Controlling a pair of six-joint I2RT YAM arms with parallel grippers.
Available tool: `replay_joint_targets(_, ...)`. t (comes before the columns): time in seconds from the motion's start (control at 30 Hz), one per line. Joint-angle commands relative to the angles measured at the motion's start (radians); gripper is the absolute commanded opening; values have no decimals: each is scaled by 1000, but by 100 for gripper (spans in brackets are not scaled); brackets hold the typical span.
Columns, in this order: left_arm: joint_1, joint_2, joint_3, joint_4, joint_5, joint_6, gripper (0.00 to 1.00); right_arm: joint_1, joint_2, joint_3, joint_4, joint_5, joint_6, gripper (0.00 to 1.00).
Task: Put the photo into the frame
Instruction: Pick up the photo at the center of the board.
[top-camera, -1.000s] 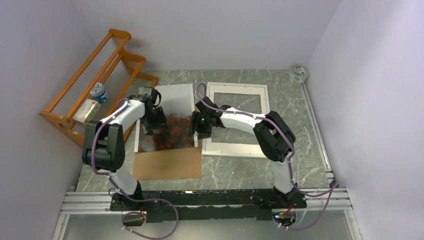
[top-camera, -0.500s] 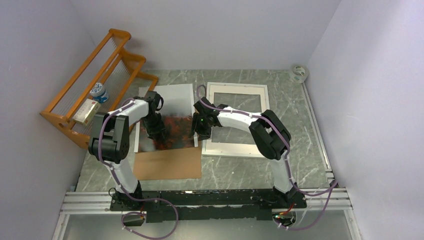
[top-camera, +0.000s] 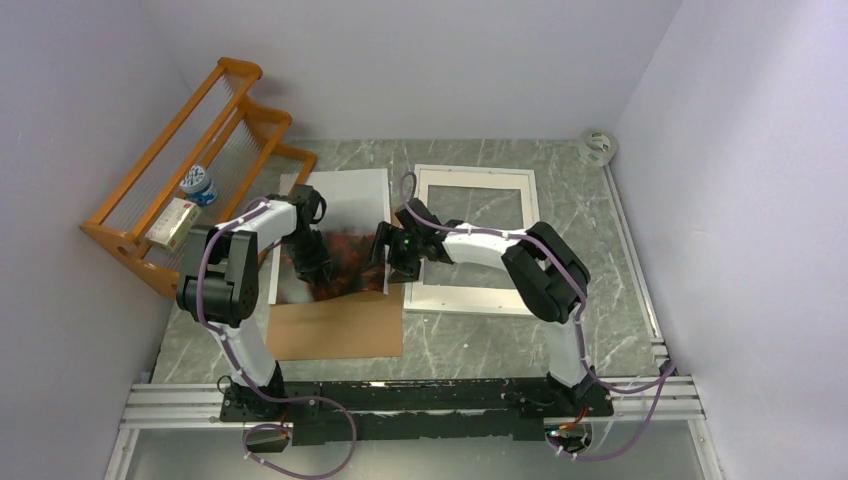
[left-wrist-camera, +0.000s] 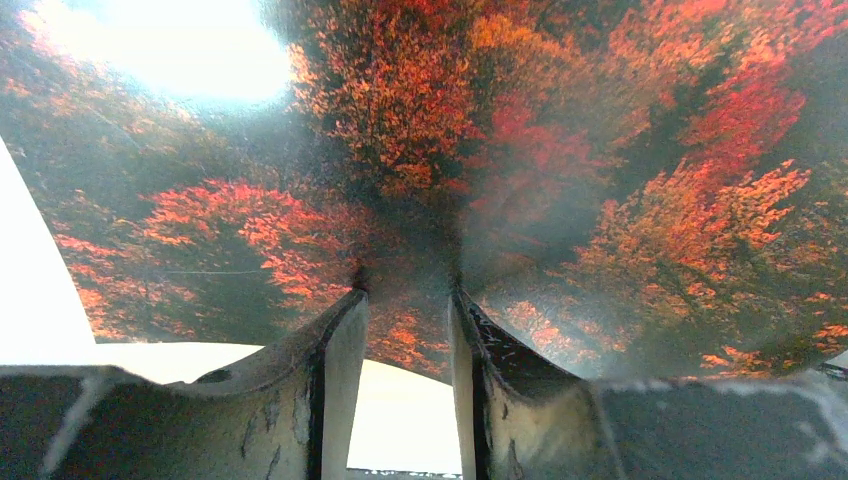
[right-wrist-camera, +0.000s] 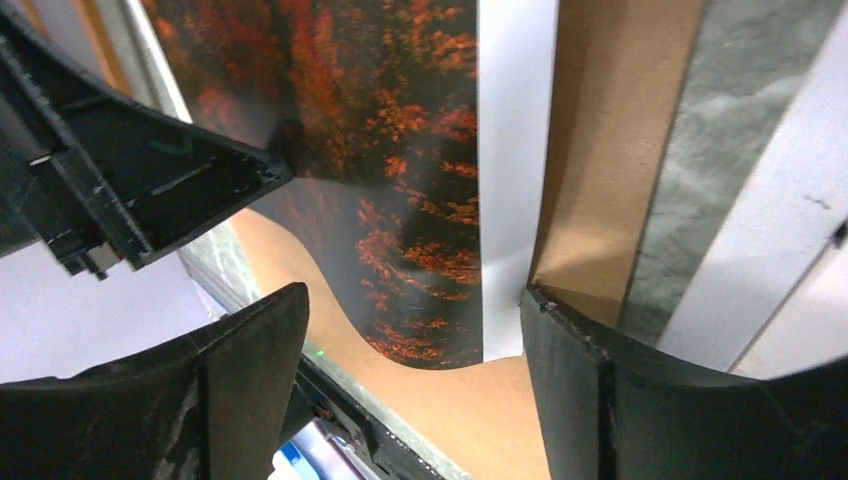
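Top external shows our left gripper pressing narrowly parted fingertips on the photo; whether it grips, we cannot tell. The photo bows up over the board. Our right gripper gapes wide astride its right border, beside the frame.

No writing, number or sign can be read in any of the three views. The small box and the blue-and-white tub on the orange rack bear markings, but these are too small to make out.
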Motion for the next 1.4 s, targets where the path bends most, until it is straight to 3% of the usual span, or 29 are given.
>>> replay_joint_targets(0.0,-4,63,-66,19,56,-15,42,17,-41,-97,218,-74,43,85)
replay_joint_targets(0.27,-4,52,-76,19,53,-10,42,6,-19,-119,383,-71,26,95)
replay_joint_targets(0.57,-4,65,-66,12,73,25,43,-36,55,-127,602,-30,36,96)
replay_joint_targets(0.8,-4,65,-56,5,75,45,43,-44,88,-92,645,-81,7,93)
replay_joint_targets(0.87,-4,55,-48,4,77,44,43,-44,73,-99,639,-94,1,86)
replay_joint_targets(1.07,-4,-2,-10,-13,60,32,44,-47,13,-111,528,-58,-49,51)
replay_joint_targets(1.3,-4,-113,87,-56,62,27,51,-50,-32,-25,305,15,-170,2)
replay_joint_targets(1.37,-4,-140,133,-75,72,26,54,-51,-58,2,231,42,-218,0)
